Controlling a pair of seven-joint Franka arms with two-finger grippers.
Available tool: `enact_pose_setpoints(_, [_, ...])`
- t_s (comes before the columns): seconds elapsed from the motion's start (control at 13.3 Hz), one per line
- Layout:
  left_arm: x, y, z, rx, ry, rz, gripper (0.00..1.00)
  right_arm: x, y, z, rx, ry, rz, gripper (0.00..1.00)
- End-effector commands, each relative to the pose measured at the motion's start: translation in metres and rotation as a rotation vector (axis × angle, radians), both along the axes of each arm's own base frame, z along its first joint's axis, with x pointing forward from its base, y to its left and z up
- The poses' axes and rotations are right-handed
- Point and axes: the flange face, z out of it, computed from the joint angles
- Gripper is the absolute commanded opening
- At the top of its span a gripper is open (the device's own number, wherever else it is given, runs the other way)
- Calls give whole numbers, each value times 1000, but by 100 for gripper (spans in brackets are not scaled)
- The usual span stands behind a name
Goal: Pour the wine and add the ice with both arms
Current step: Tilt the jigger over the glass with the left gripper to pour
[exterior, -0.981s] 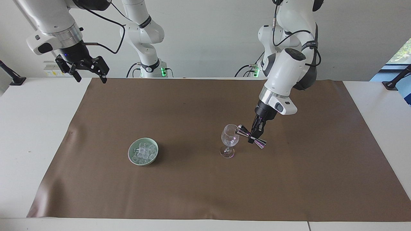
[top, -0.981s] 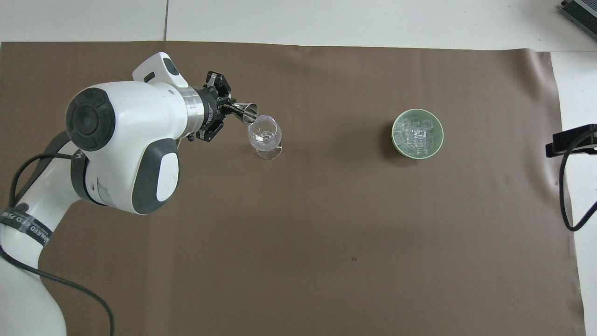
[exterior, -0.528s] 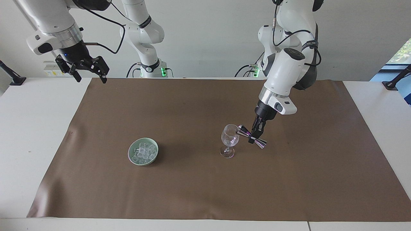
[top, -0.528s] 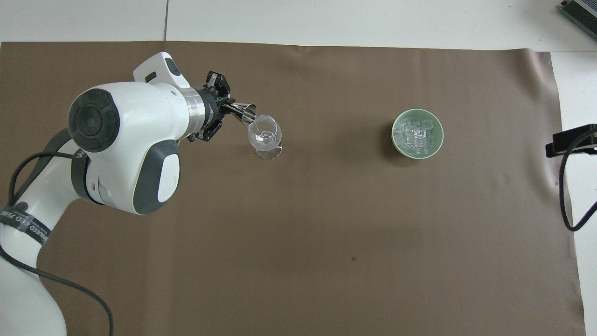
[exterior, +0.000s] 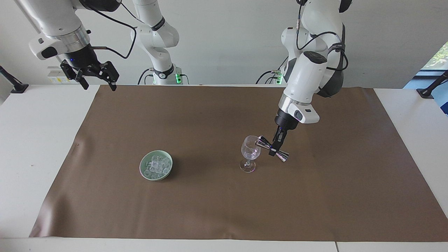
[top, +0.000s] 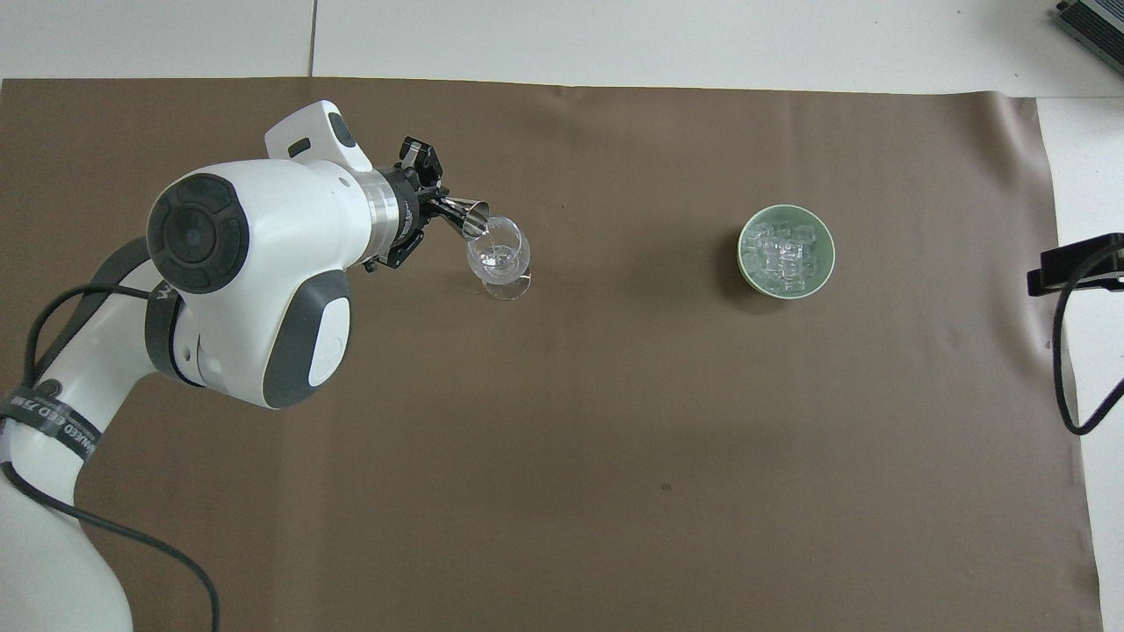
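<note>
Held over the glass (exterior: 250,151), the left gripper (exterior: 276,148), jaws clamping the tilted jigger (exterior: 272,149), pours; the right gripper (exterior: 91,74) waits open-jawed, ice (exterior: 156,166) untouched in its bowl (exterior: 144,172).

A plain brown mat (exterior: 210,210) covers a white tabletop (exterior: 35,140). A pale green bowl (exterior: 143,174) holds clear, colourless ice (exterior: 156,166). The wine glass (exterior: 250,152) is clear. The jigger (exterior: 272,149) is shiny silver. Both arms are white with black hands.
</note>
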Motion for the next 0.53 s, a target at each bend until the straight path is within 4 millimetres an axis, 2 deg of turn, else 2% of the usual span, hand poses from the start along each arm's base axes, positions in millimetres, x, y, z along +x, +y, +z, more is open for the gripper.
enact_pose_setpoints(0.0, [-2, -2, 11, 23, -29, 1, 0, -5, 2, 2, 17, -1, -15, 100])
enact_pose_setpoints(0.45, [-4, -7, 16, 45, -42, -18, 0, -5, 2, 2, 17, -1, -15, 100])
